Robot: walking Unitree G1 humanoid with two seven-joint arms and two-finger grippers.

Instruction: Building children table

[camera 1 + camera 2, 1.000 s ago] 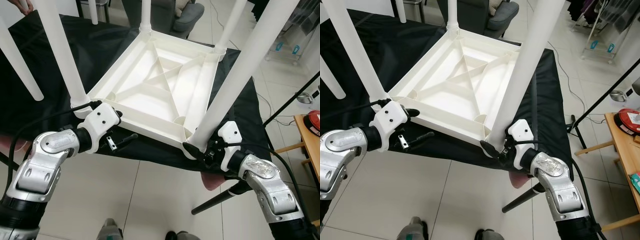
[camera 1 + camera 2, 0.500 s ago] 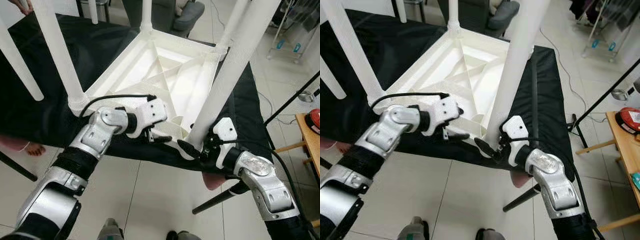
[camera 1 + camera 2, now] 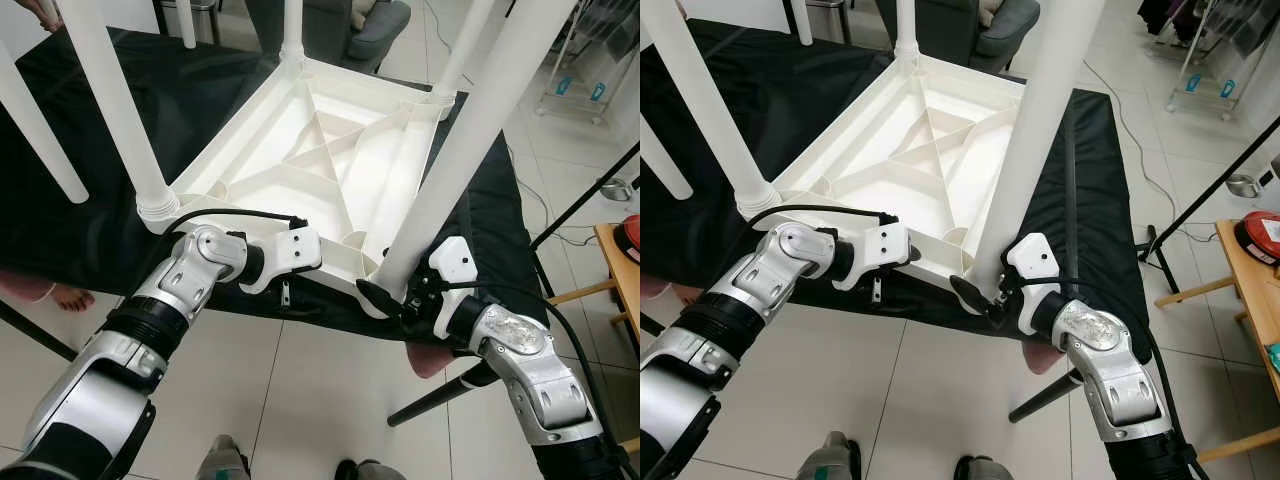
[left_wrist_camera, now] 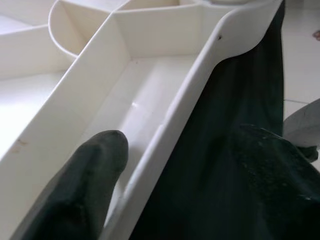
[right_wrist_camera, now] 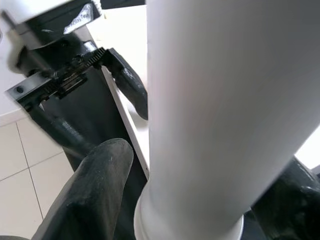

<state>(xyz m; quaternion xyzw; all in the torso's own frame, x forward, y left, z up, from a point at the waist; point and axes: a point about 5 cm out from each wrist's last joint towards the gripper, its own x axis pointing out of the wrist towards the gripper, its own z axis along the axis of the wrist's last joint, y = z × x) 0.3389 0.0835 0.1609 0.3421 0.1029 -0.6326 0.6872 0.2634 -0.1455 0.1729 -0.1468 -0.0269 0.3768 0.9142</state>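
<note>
A white plastic children's table (image 3: 330, 160) lies upside down on a black cloth (image 3: 200, 90), its legs pointing up. My right gripper (image 3: 396, 292) is at the near right corner, shut on the base of the near right leg (image 3: 470, 140). The right wrist view shows one finger (image 5: 92, 192) against that leg (image 5: 225, 115) and the other on its far side. My left gripper (image 3: 300, 288) is open at the table's near rim (image 4: 170, 135), a little left of that corner. One finger (image 4: 85, 190) is inside the frame and the other is outside, over the cloth.
The near left leg (image 3: 115, 110) stands up beside my left forearm. More white legs (image 3: 40, 135) rise at the far left. A person's foot (image 3: 65, 297) is on the tiled floor under the cloth's left edge. A black stand leg (image 3: 440, 395) and a wooden table (image 3: 620, 290) are on the right.
My left gripper has moved from the near left corner rightwards along the near rim and now straddles it. The right gripper has stayed at the near right leg.
</note>
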